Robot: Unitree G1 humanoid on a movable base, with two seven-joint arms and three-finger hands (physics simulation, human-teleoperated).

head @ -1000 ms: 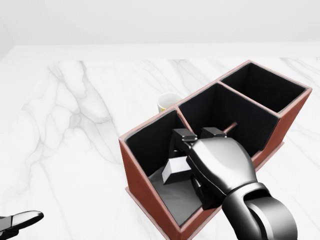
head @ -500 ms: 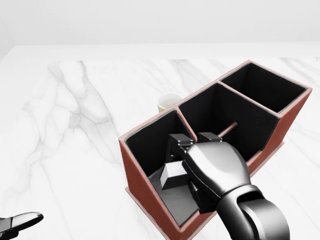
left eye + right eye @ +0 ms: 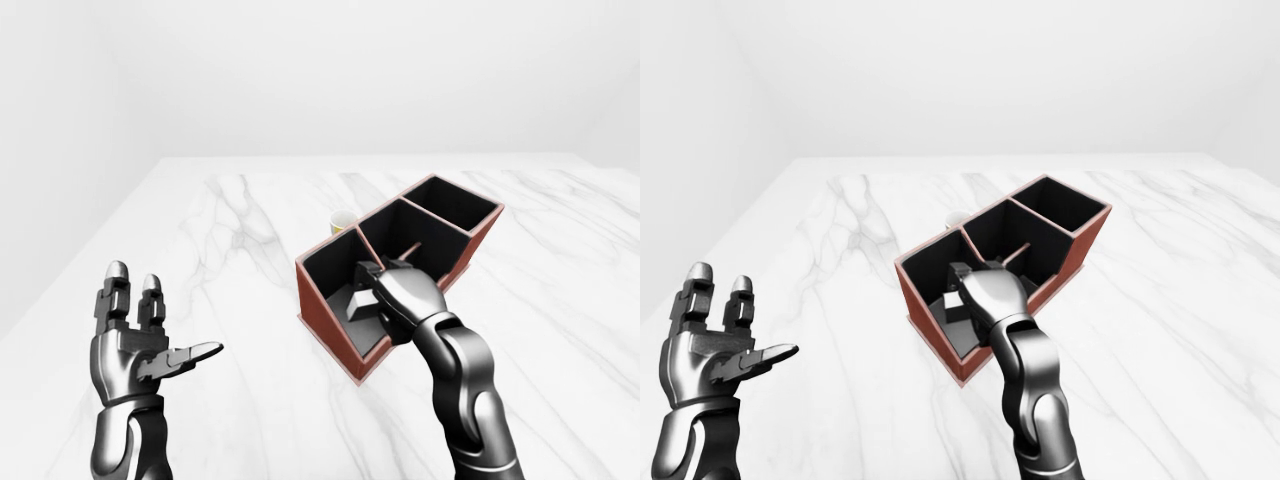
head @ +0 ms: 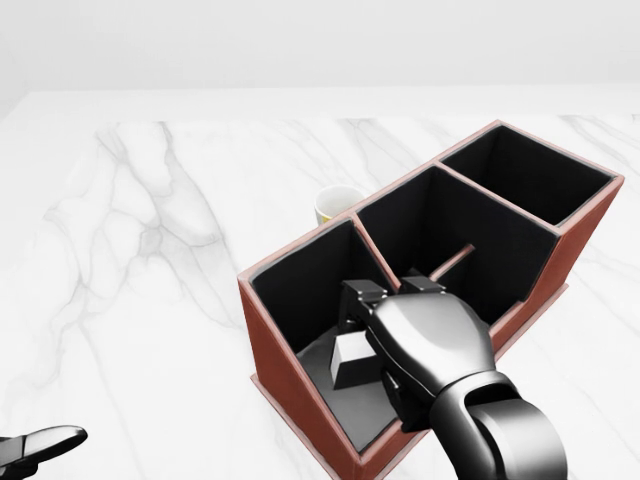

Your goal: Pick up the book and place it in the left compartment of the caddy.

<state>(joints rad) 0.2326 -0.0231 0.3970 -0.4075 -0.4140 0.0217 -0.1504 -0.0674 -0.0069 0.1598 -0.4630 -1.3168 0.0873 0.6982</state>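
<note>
The red-brown caddy (image 4: 298,252) with black lining stands slantwise on the marble table and has three compartments. My right hand (image 4: 372,318) reaches down into the left compartment, its fingers closed round a grey book (image 4: 349,361). The book stands tilted on the compartment floor, and the hand hides most of it. At the left of the left-eye view my left hand (image 3: 150,335) is held up open and empty, well away from the caddy. Only one of its fingertips (image 4: 45,440) shows in the head view.
A small cream mug (image 4: 336,204) stands just beyond the caddy's left compartment, close to its wall. The middle (image 4: 455,235) compartment holds a thin brown rod, and the right (image 4: 525,175) compartment shows only black lining. White marble table (image 4: 150,260) extends to the left.
My right hand has sunk a little deeper into the left compartment with the book, which has turned more upright. The left hand and the caddy have not moved.
</note>
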